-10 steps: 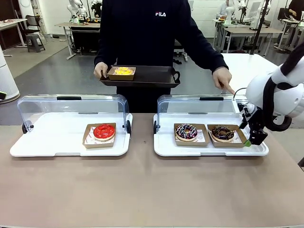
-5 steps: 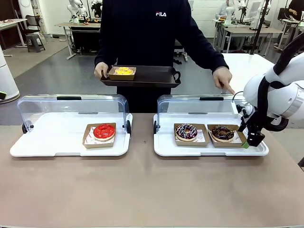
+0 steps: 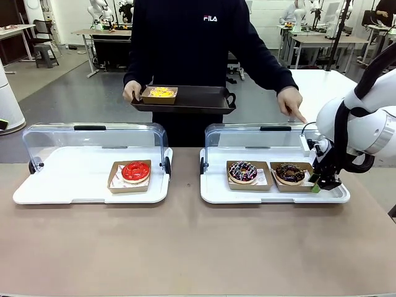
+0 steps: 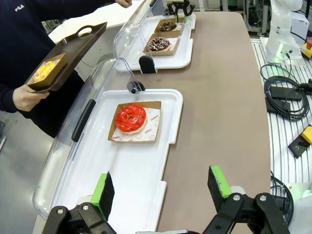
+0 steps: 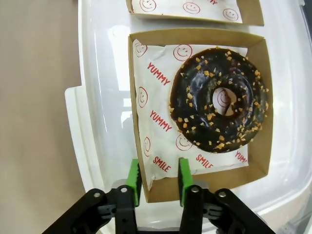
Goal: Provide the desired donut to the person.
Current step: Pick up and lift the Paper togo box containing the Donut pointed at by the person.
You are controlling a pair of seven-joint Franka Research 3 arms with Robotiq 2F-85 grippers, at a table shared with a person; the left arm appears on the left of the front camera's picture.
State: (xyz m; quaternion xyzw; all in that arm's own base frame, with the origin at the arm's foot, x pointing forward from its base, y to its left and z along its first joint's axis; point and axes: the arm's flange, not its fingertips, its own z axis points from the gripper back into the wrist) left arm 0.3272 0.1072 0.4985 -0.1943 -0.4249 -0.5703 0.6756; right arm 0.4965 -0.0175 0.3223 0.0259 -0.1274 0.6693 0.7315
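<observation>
The left hand [image 4: 161, 187] hangs released, fingers spread wide and holding nothing, far left of the nut donut [image 3: 289, 172]. It looks parked there to keep clear of the work. Below it a red donut [image 3: 135, 171] lies boxed, well left of the nut donut and untouched, so it is probably not the one wanted.

Beyond and left of the nut donut, the person [image 3: 185, 49] holds a dark tray [image 3: 198, 99] level. It carries a yellow donut [image 3: 161, 93] at one end, and the bare part seems held out to receive the next box. A sprinkle donut [image 3: 242, 171] sits just left of the nut donut on the same white tray [image 3: 334, 197], whose lid is swung back for access.

The nut donut lies in its box [image 5: 219, 183] on the right white tray. The person's finger [image 3: 291, 102] points down just behind it, marking it as the choice.

At the nut donut's right, the right hand [image 5: 159, 179] straddles the box's wall, one pad outside and one inside. The narrow gap shows it is not yet pinched. Taking the cardboard, I judge, spares the icing.
</observation>
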